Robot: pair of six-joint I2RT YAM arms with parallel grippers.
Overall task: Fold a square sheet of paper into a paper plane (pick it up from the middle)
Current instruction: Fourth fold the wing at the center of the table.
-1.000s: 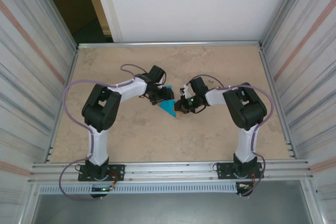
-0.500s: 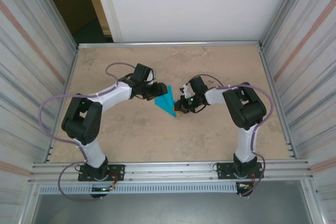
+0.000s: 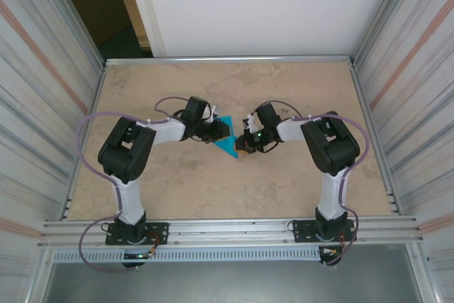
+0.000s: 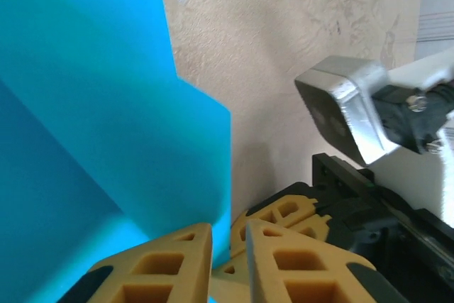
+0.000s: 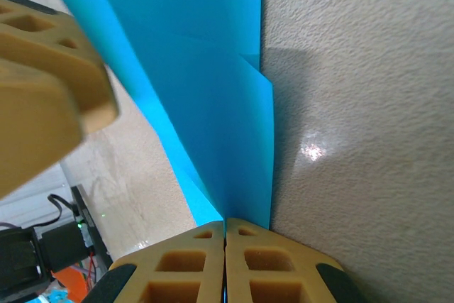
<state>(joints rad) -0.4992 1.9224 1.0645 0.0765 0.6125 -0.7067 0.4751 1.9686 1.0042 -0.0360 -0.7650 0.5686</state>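
Securing a second hold comes first, I judge. On the beige table (image 3: 177, 189), the sheet of paper (image 3: 227, 144) lies near the middle, between the left arm (image 3: 159, 131) and the right arm (image 3: 294, 130). It is already partly folded into a pointed shape with overlapping layers, and it looks thin enough to buckle or tear if the arms pull against each other. The step in hand looks like the left arm taking the paper's edge close beside the right arm's grip, so that a flap can be lifted or turned over. To do it well, the left jaws should bite fully on the paper before either arm moves. Then both should travel together, holding the sheet lightly taut and the fold lined up with the creases there. The two heads sit very close, so a knock between them is the other risk.

The right gripper (image 5: 225, 226) is fully closed, its yellow fingers (image 5: 184, 264) pressed flat together with the sheet's edge clamped between them. The left gripper (image 4: 228, 230) stands narrow: a slim gap shows between its fingertips (image 4: 170, 250), and the paper's edge runs down into it. Whether they truly pinch the paper I cannot tell.
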